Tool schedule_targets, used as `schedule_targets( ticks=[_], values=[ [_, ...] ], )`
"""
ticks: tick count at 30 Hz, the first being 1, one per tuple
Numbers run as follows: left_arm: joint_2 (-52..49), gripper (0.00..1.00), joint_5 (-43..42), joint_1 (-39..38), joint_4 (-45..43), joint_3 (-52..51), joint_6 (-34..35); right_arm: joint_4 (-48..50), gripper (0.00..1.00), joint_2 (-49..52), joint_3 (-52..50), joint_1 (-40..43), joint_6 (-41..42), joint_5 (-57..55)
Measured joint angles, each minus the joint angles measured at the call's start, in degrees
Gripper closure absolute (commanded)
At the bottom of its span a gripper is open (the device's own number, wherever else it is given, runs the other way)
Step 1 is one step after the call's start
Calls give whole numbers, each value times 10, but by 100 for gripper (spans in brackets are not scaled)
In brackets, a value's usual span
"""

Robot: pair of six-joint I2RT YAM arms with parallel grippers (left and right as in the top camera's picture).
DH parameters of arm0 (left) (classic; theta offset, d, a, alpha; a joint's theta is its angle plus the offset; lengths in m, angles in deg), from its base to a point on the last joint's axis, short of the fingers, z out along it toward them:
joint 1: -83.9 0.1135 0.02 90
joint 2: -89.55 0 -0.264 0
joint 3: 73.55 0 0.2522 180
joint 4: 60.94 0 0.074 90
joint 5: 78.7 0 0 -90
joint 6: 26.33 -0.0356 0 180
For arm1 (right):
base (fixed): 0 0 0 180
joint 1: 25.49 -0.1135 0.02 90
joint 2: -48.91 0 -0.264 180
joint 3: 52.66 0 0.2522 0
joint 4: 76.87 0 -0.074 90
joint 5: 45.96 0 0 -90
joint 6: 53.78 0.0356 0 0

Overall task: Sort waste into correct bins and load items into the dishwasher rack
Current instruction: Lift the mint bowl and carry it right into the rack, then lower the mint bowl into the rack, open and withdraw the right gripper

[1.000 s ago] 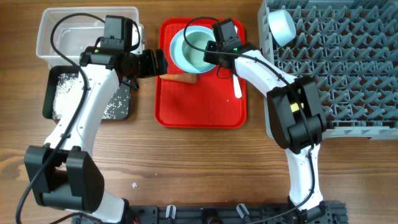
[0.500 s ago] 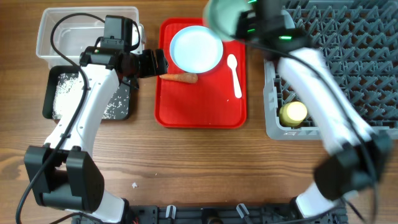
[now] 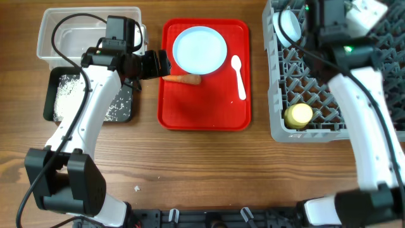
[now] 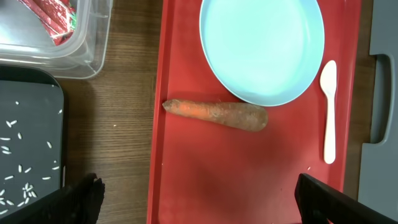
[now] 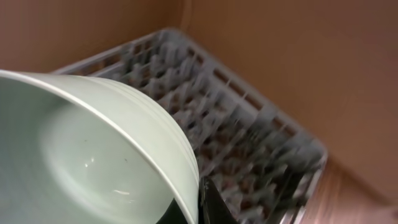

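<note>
Over the brown wooden tabletop [image 3: 209, 164], the left gripper [image 3: 159, 64] is wide open and empty, and the right gripper [image 5: 198, 200] pinches a bowl [image 5: 93, 137] by its rim above the grey rack [image 3: 304, 82].

This looks like a robotics lab bench staged as a dish-clearing station. A wood-grain surface [image 3: 209, 164] carries a white-and-black left arm [image 3: 82, 126] and right arm [image 3: 370, 133], rising from a black rail [image 3: 209, 218] at its near edge. Around them sit a grey dishwasher rack [image 3: 354, 69], a red serving tray [image 3: 202, 107], a clear tub [image 3: 47, 38] and a black tray [image 3: 50, 95].
</note>
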Motion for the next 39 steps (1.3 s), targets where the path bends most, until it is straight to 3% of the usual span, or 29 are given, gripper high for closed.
schedule_targets(
  ticks=[3, 8, 14, 21, 39],
  values=[
    [0, 0, 0, 0, 0, 0, 0, 36, 96, 55, 0, 0, -77, -56],
    [0, 0, 0, 0, 0, 0, 0, 79, 96, 150, 0, 0, -275, -134],
    [0, 0, 0, 0, 0, 0, 0, 115, 96, 203, -1, -7, -419, -159],
    [0, 0, 0, 0, 0, 0, 0, 119, 96, 207, -1, -20, -467, -99],
    [0, 0, 0, 0, 0, 0, 0, 118, 96, 209, -1, -21, -486, -78]
  ],
)
